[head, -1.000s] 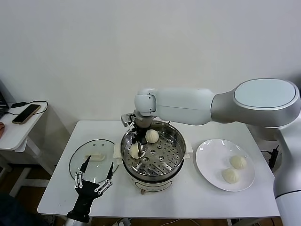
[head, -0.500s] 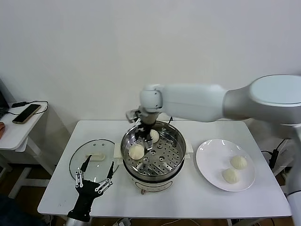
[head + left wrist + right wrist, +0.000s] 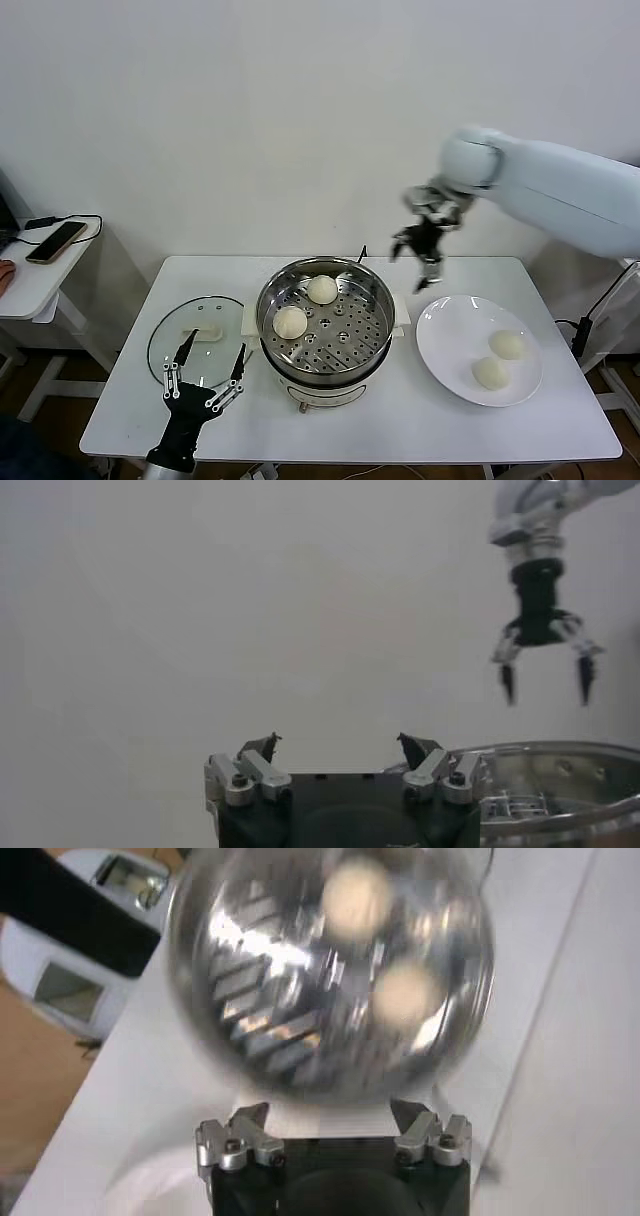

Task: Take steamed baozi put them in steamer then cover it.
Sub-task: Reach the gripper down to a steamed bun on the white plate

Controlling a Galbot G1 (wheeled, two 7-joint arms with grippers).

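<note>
The steel steamer [image 3: 325, 368] stands mid-table with two steamed baozi on its perforated tray, one at the back [image 3: 322, 289] and one at the left [image 3: 290, 322]. Two more baozi [image 3: 507, 344] [image 3: 490, 373] lie on the white plate [image 3: 445, 345] to the right. My right gripper [image 3: 415, 262] hangs open and empty in the air between steamer and plate. Its wrist view looks down on the steamer [image 3: 260, 998] and both baozi in it [image 3: 355, 896] [image 3: 405, 996]. My left gripper [image 3: 214, 343] is open and empty at the front left, over the glass lid.
The round glass lid [image 3: 170, 350] with a cream handle lies flat left of the steamer. A phone [image 3: 55, 241] rests on a small side table at the far left. The wall is close behind the table.
My right gripper let go of a baozi in the steamer, rose out of the pot and swung right toward the plate. The left arm has stayed still.
</note>
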